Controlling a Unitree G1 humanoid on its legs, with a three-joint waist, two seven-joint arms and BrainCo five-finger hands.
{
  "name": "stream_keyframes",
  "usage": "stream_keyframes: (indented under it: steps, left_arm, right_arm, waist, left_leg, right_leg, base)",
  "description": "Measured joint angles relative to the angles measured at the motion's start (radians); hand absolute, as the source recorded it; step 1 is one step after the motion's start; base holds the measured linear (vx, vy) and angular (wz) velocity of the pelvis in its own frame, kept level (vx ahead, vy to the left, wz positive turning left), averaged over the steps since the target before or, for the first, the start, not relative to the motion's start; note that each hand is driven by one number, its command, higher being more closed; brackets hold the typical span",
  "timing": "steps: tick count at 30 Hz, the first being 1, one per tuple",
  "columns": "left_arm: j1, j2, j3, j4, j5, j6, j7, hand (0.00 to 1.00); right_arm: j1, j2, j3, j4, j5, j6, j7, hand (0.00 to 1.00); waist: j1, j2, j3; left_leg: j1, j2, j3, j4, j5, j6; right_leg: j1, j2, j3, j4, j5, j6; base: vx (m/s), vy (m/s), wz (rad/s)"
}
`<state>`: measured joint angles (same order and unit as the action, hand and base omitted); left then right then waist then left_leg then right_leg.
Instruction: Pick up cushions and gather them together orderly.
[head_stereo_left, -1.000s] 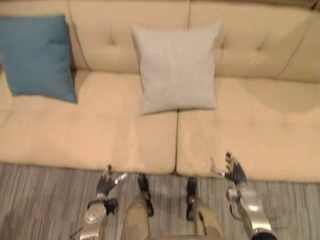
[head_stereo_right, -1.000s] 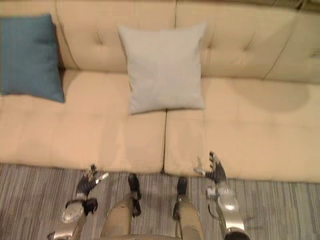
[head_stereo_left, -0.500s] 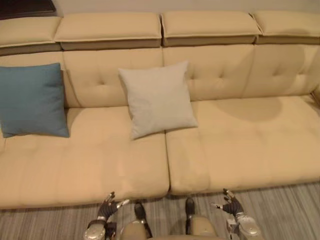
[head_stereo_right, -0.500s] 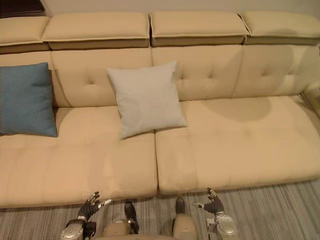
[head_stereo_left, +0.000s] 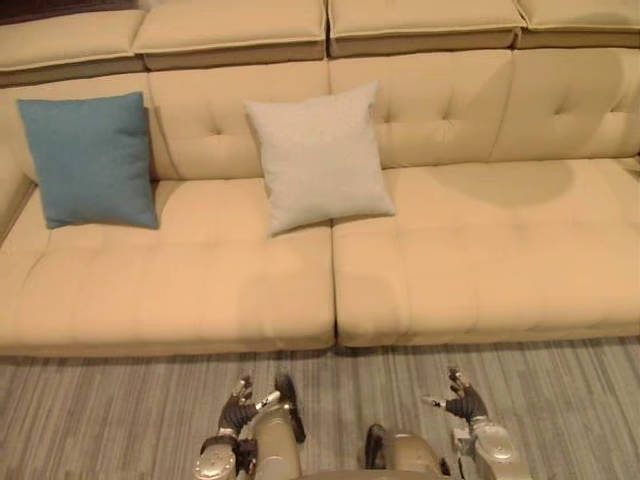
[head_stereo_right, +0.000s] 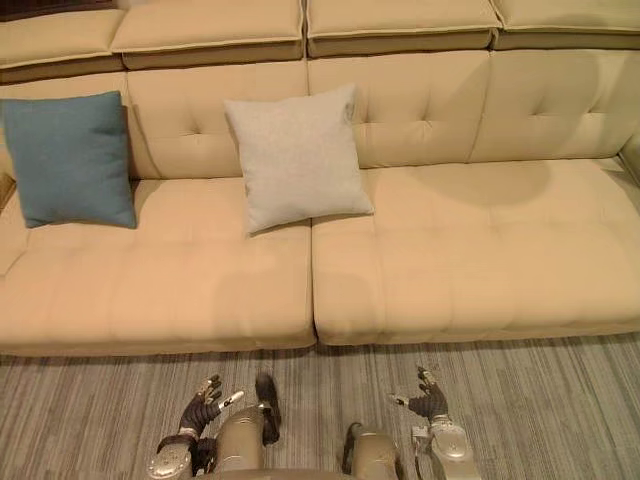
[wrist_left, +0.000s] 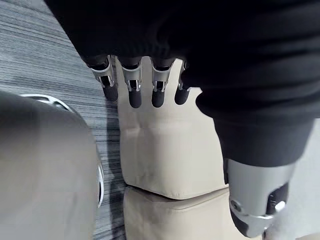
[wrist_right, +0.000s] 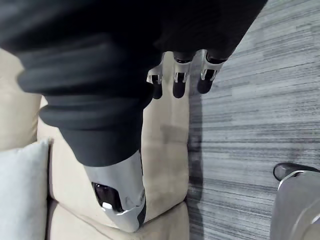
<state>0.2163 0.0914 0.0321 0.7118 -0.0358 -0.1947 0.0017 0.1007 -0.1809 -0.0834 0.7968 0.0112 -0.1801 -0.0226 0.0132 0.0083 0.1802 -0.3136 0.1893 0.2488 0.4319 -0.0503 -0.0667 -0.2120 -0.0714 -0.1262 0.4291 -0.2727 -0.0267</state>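
Two cushions lean on the sofa (head_stereo_left: 480, 260) back in the eye views, blue cushion (head_stereo_left: 90, 160) at the left end, pale cushion (head_stereo_left: 318, 157) by the middle seam, well apart, while left hand (head_stereo_left: 238, 402) and right hand (head_stereo_left: 462, 403) hang low over the striped floor (head_stereo_left: 100, 420). Left wrist view: fingers (wrist_left: 135, 92) straight, nothing held, sofa front beyond. Right wrist view: fingers (wrist_right: 179, 85) relaxed, empty too, pale cushion on the seat beyond.

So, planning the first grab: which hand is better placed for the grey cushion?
Probably the left hand: the grey cushion lies mostly left of the seat seam, nearer it than the right hand. Both hands hang open over the floor, short of the sofa.
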Motion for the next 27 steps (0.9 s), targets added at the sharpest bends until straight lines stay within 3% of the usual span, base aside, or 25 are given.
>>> stream_keyframes:
  steps: [1,3,5,7,10,14,15,17,19,20,21,22,24,26,27]
  left_arm:
    - [0.003,0.0,0.001,0.0,0.0,0.0,0.001,0.0]
    - [0.007,-0.003,0.0,0.0,0.0,0.0,0.001,0.0]
    - [0.006,-0.004,-0.001,0.003,-0.001,0.0,0.003,0.0]
    - [-0.001,-0.004,-0.009,0.005,0.0,0.0,0.003,0.0]
    - [-0.034,0.004,-0.029,0.008,0.0,0.0,0.003,0.0]
    - [-0.059,0.018,-0.029,0.007,0.0,0.001,0.005,0.0]
    - [-0.061,0.019,-0.028,0.007,0.0,0.001,0.006,0.0]
    - [-0.066,0.033,-0.028,0.005,0.001,0.002,0.009,0.0]
    - [-0.079,0.033,-0.036,0.005,0.001,0.002,0.019,0.0]
    - [-0.079,0.034,-0.037,0.004,0.002,0.002,0.02,0.0]
    - [-0.078,0.041,-0.037,0.005,0.002,0.003,0.021,0.0]
    - [-0.081,0.047,-0.038,0.005,0.004,0.007,0.021,0.0]
    - [-0.107,0.048,-0.051,0.005,0.007,0.017,0.021,0.0]
    - [-0.138,0.049,-0.068,0.004,0.009,0.016,0.021,0.0]
    - [-0.153,0.041,-0.072,0.004,0.009,0.014,0.021,0.0]
  right_arm:
    - [0.005,-0.001,-0.003,0.0,-0.002,0.001,0.0,0.0]
    - [0.002,-0.001,-0.001,-0.003,-0.005,0.001,0.002,0.0]
    - [0.003,0.003,-0.001,-0.014,-0.008,0.001,0.002,0.0]
    - [0.018,0.002,-0.013,-0.034,-0.012,0.001,0.001,0.0]
    - [0.018,0.002,-0.042,-0.037,-0.01,0.001,-0.002,0.0]
    - [0.0,0.008,-0.036,-0.058,-0.007,0.001,-0.005,0.0]
    - [-0.012,0.01,-0.036,-0.059,-0.005,0.001,-0.006,0.0]
    - [-0.033,0.01,-0.034,-0.065,-0.001,0.002,-0.019,0.0]
    - [-0.037,-0.004,-0.033,-0.063,0.0,0.004,-0.023,0.0]
    - [-0.039,-0.004,-0.031,-0.062,0.0,0.004,-0.023,0.0]
    - [-0.068,-0.003,-0.014,-0.042,0.0,0.005,-0.023,0.0]
    - [-0.097,0.0,-0.002,-0.031,0.0,0.006,-0.023,0.0]
    - [-0.123,-0.001,0.003,-0.034,-0.001,0.007,-0.026,0.0]
    - [-0.111,-0.001,0.006,-0.034,-0.001,0.009,-0.032,0.0]
    - [-0.106,-0.002,0.012,-0.034,-0.001,0.009,-0.035,0.0]
  waist:
    - [0.002,0.005,0.0]
    - [0.004,0.013,-0.005]
    - [0.002,0.014,-0.01]
    - [-0.005,0.012,-0.021]
    - [-0.039,0.015,-0.023]
    - [-0.051,0.023,-0.02]
    - [-0.053,0.025,-0.017]
    - [-0.053,0.021,-0.002]
    - [-0.061,0.045,0.001]
    - [-0.057,0.052,0.0]
    - [-0.05,0.054,0.0]
    - [-0.049,0.054,-0.001]
    - [-0.053,0.057,-0.001]
    - [-0.049,0.063,-0.006]
    - [-0.05,0.073,-0.015]
  left_leg:
    - [0.037,-0.009,-0.027,0.023,-0.057,-0.012]
    - [0.085,-0.035,-0.07,-0.016,-0.101,-0.032]
    - [0.138,-0.049,-0.073,-0.088,-0.136,-0.015]
    - [0.154,-0.056,-0.037,-0.119,-0.136,-0.015]
    - [0.155,-0.061,0.011,-0.116,-0.141,-0.006]
    - [0.163,-0.045,0.12,-0.082,-0.161,0.028]
    - [0.18,-0.017,0.188,-0.081,-0.168,0.036]
    - [0.23,0.005,0.328,-0.088,-0.193,0.046]
    - [0.322,0.027,0.503,-0.12,-0.215,0.025]
    - [0.339,0.038,0.543,-0.119,-0.224,0.014]
    - [0.377,0.047,0.63,-0.119,-0.239,-0.006]
    - [0.398,0.045,0.678,-0.124,-0.242,-0.018]
    - [0.435,0.048,0.723,-0.108,-0.241,-0.05]
    - [0.453,0.128,0.71,0.054,-0.252,-0.071]
    - [0.44,0.205,0.658,0.233,-0.23,-0.035]
  right_leg:
    - [-0.013,0.004,0.019,0.002,0.014,0.012]
    - [-0.027,0.009,0.049,0.01,0.027,0.027]
    - [-0.035,0.017,0.096,0.005,0.045,0.047]
    - [-0.037,0.016,0.128,-0.032,0.075,0.06]
    - [-0.042,0.02,0.182,-0.085,0.124,0.081]
    - [-0.093,0.079,0.313,-0.179,0.264,0.104]
    - [-0.103,0.086,0.272,-0.221,0.319,0.093]
    - [-0.109,0.041,0.056,-0.224,0.292,-0.003]
    - [-0.091,-0.087,-0.374,-0.168,0.23,-0.088]
    - [-0.078,-0.108,-0.469,-0.158,0.22,-0.1]
    - [-0.053,-0.136,-0.636,-0.147,0.211,-0.107]
    - [-0.05,-0.139,-0.712,-0.132,0.199,-0.112]
    - [-0.079,-0.125,-0.686,-0.087,0.167,-0.107]
    - [-0.089,-0.066,-0.574,-0.056,0.142,-0.1]
    - [-0.077,-0.012,-0.507,-0.061,0.128,-0.107]
  base:
    - [-0.14,0.041,-0.3]
    - [-0.1,0.064,-0.44]
    - [-0.09,0.116,-0.64]
    - [-0.07,0.122,-0.58]
    - [-0.03,0.15,-0.56]
    - [-0.03,0.101,-1.55]
    - [-0.08,0.051,-2.15]
    - [-0.08,0.006,-1.96]
    - [-0.01,-0.011,-2.06]
    - [0.06,-0.08,-2.32]
    - [0.1,-0.127,-2.54]
    - [0.11,-0.143,-2.62]
    - [0.16,-0.161,-2.35]
    - [0.27,-0.167,-2.06]
    - [0.24,-0.104,-1.59]
